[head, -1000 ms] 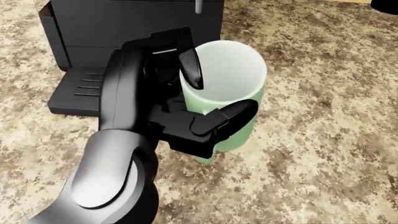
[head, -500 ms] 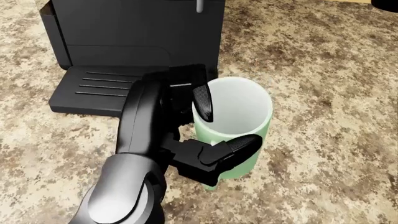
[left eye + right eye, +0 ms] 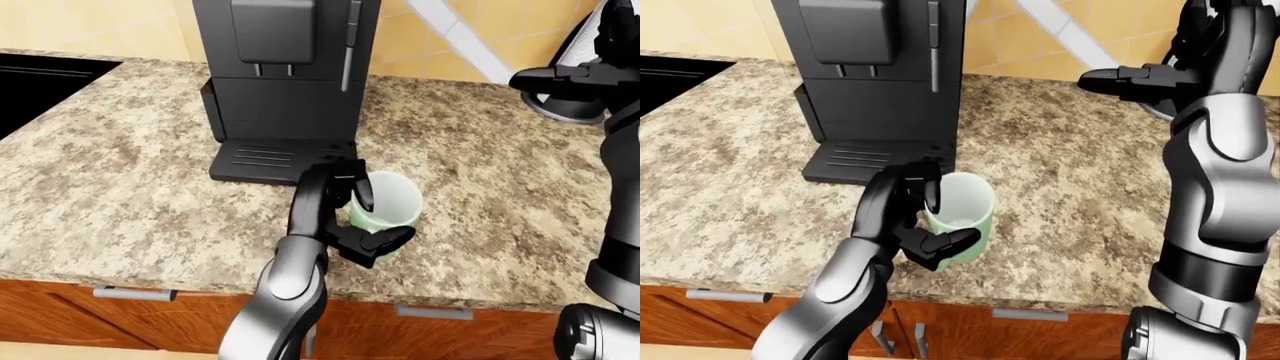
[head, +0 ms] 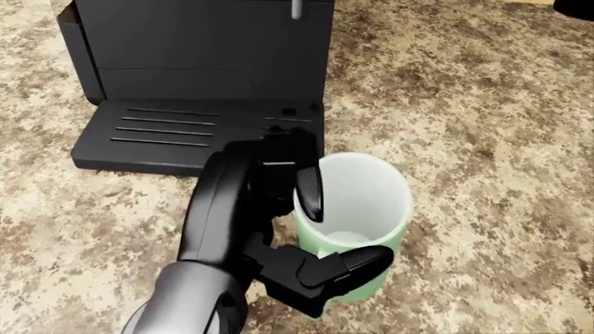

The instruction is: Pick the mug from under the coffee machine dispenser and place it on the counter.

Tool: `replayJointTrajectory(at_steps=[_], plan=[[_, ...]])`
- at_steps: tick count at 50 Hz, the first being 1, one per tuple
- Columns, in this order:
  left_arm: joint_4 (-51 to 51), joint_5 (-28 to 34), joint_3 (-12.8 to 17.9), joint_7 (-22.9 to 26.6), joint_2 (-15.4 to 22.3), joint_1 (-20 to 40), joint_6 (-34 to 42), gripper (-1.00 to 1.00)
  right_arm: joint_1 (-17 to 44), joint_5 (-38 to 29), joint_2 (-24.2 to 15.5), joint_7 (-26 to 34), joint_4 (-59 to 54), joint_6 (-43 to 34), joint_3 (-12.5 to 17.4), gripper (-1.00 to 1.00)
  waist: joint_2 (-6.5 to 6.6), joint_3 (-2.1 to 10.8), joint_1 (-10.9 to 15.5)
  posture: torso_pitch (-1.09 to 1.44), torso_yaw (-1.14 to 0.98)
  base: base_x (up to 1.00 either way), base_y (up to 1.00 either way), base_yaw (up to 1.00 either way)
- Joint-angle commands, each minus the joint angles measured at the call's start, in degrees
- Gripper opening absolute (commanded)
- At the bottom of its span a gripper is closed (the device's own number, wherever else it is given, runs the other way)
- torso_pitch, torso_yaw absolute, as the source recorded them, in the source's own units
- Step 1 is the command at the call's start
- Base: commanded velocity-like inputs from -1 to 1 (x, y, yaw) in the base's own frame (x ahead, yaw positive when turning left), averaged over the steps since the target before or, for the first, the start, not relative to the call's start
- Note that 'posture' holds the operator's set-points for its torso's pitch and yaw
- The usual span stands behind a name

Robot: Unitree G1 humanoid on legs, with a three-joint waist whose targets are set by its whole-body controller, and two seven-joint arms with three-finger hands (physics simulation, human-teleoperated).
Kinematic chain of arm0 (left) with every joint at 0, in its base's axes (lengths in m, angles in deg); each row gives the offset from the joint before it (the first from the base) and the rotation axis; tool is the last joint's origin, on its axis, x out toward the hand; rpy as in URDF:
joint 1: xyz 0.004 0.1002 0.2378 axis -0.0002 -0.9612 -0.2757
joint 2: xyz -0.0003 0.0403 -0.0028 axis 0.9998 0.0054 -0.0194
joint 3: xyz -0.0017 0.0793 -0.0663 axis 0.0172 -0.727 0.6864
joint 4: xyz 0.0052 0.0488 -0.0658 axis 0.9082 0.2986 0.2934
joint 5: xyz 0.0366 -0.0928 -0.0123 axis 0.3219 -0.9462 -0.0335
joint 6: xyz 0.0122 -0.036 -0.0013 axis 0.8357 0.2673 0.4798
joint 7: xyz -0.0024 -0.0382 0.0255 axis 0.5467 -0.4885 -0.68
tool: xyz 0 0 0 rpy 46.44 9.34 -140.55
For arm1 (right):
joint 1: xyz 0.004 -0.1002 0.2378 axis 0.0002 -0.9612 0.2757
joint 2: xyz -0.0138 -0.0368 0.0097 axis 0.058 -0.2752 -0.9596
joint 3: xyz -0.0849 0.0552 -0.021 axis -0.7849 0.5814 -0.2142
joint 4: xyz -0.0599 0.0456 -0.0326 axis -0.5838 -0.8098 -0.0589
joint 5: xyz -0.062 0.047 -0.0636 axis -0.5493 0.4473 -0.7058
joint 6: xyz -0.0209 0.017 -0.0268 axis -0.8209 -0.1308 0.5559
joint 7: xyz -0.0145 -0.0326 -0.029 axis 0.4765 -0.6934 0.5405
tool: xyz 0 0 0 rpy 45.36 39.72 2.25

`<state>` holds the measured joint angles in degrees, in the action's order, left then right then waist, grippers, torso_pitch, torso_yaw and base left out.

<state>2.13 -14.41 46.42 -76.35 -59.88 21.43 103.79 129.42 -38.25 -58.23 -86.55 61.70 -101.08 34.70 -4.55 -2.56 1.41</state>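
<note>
The mug (image 4: 357, 212), pale green and seemingly empty, is out from under the dispenser and sits over the speckled counter (image 4: 482, 139), just right of and nearer than the coffee machine (image 3: 285, 67) and its drip tray (image 4: 186, 136). Starting at the left, that tray is bare, its slotted grille showing, with the machine body rising at the far side. Moving right, the left hand (image 4: 306, 229) has the mug in a firm wrap: one finger hooked over the near-left rim and into the cup, another curled round the lower wall, so it is closed on the mug. Whether the base touches the stone or hangs just above it, I cannot tell. Judging by this, the carry is nearly done and the set-down is the step in hand; next comes a level lowering until the base rests flat, then the fingers spread, the rim finger lifting clear without tipping it. Far right, the right hand (image 3: 1145, 79) is raised well away, fingers spread, holding nothing.
</note>
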Motion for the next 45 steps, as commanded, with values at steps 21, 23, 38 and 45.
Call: replayJointTrajectory(at_steps=[21,23,38,45], plan=[[-0.4,2.8,-0.7,3.4,0.2,-1.0,-3.4,-1.00,1.9,0.1,-1.4,-0.1,1.6,1.2,0.8,1.00,-0.50,1.35,0.0,0.00,0.00,0.00,0.00,0.00],[-0.4,2.7,-0.5,3.6,0.1,-0.7,-2.8,-1.00,2.0,0.1,-1.4,-0.1,1.6,1.2,0.8,1.00,-0.51,1.37,0.0,0.00,0.00,0.00,0.00,0.00],[-0.7,3.2,-0.7,4.0,0.2,-0.4,-1.6,0.00,1.9,0.1,-1.4,0.0,1.7,1.1,0.8,1.00,-0.51,1.33,0.1,0.00,0.00,0.00,0.00,0.00],[-1.3,3.3,-1.0,4.1,-0.1,-0.2,-0.8,0.30,2.3,0.2,-1.6,0.0,1.6,0.9,0.9,1.00,-0.50,1.33,0.0,0.00,0.00,0.00,0.00,0.00]])
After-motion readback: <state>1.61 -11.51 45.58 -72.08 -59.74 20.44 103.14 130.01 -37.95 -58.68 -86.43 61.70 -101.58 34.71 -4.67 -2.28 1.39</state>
